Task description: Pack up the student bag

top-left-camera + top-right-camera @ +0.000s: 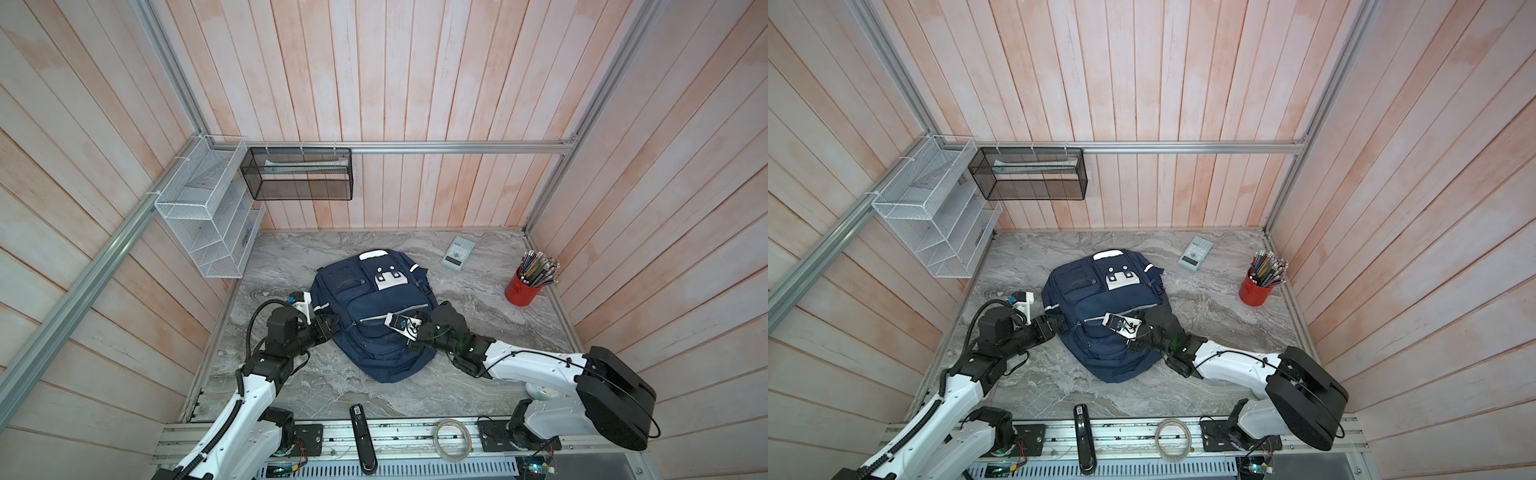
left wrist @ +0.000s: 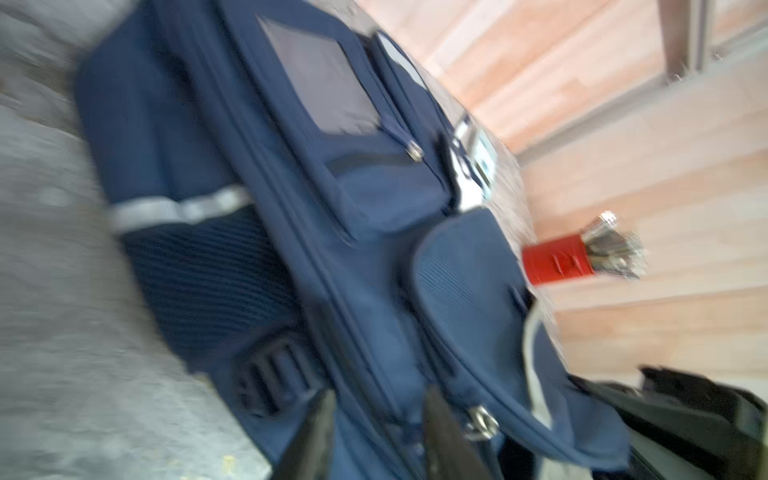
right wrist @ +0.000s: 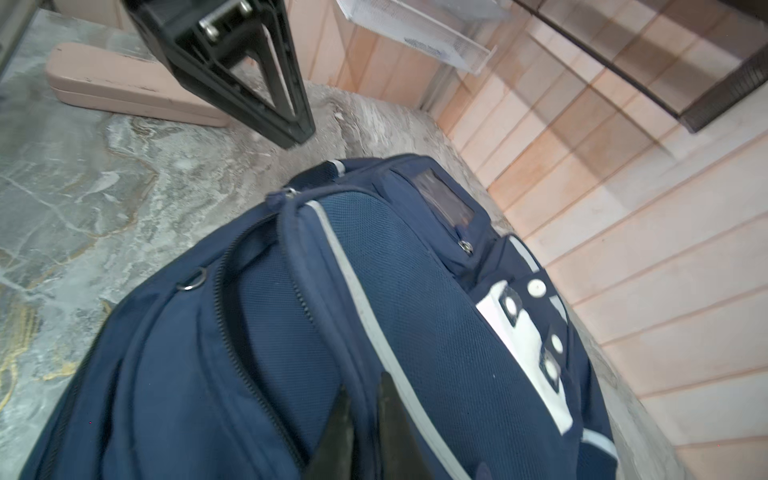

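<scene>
Seen from above, a white wire rack (image 1: 199, 216) and a black mesh basket (image 1: 299, 174) hang on the wood-panelled walls at far left. The left gripper (image 2: 380, 395) sits at the left flank of the student bag (image 1: 365, 291), its 2 jaws spread apart and gripping nothing, though that wrist view is blurred. The bag lies flat, front up, mid-way across the marble table (image 1: 291, 257). The right gripper (image 3: 363, 382) rests on the bag's front, jaws pinched on a ridge of pocket fabric. Farther right stand a calculator (image 1: 457, 253) and a red cup (image 1: 521, 291) of pencils (image 1: 538, 266).
</scene>
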